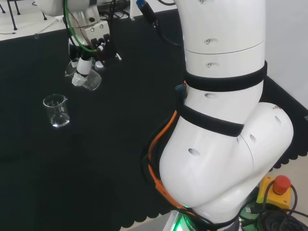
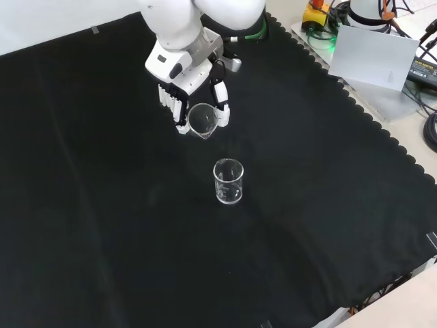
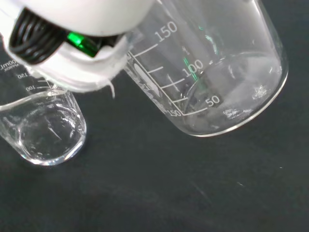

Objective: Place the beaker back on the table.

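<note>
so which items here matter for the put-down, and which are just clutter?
Job:
- hand
- held beaker, tilted, above the black cloth

Lying about:
- second beaker, upright on the cloth
- red stop button at the bench edge

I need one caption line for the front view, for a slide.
The robot hand holds a tilted glass beaker above the black cloth, beside a second, upright beaker.

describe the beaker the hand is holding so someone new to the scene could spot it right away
Start at the black cloth covering the bench and follow the white arm down to its black and white hand. The held beaker sits between its curled fingers, clear glass, tilted and off the cloth. The other beaker stands upright on the cloth by itself, nearer the front camera.
</note>
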Motion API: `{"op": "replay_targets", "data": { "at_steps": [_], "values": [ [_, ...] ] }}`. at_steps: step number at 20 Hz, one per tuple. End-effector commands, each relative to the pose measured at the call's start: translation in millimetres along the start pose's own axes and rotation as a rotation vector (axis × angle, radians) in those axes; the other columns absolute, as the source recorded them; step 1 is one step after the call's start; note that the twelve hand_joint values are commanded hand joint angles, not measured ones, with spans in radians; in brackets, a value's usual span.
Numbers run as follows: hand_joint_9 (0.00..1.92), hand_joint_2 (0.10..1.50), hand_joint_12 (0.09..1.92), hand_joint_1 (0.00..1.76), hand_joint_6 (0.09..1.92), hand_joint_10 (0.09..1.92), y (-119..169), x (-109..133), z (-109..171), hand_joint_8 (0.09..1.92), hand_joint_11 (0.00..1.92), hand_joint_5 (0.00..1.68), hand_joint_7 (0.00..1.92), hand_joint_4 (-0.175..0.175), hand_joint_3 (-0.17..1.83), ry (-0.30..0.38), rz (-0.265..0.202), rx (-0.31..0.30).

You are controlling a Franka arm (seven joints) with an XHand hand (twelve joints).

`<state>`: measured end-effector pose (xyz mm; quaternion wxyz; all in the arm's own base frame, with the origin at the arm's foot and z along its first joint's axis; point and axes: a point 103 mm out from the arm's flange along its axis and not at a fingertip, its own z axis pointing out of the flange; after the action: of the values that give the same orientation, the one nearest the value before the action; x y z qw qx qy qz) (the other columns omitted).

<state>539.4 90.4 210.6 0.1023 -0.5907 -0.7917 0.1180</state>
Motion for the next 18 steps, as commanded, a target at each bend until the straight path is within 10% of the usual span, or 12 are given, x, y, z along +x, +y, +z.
{"op": "replay_targets", "data": {
  "at_steps": [1,18],
  "values": [
    [1.24,0.61,0.95,1.11,1.25,1.11,0.9,-12.9,22.8,1.08,1.08,1.04,1.39,0.012,1.0,0.148,-0.05,-0.058],
    [1.22,0.62,0.96,1.12,1.22,1.08,10.4,-11.6,72.9,1.05,1.06,1.05,1.38,-0.006,0.98,0.346,-0.091,-0.164]
  ]
}}
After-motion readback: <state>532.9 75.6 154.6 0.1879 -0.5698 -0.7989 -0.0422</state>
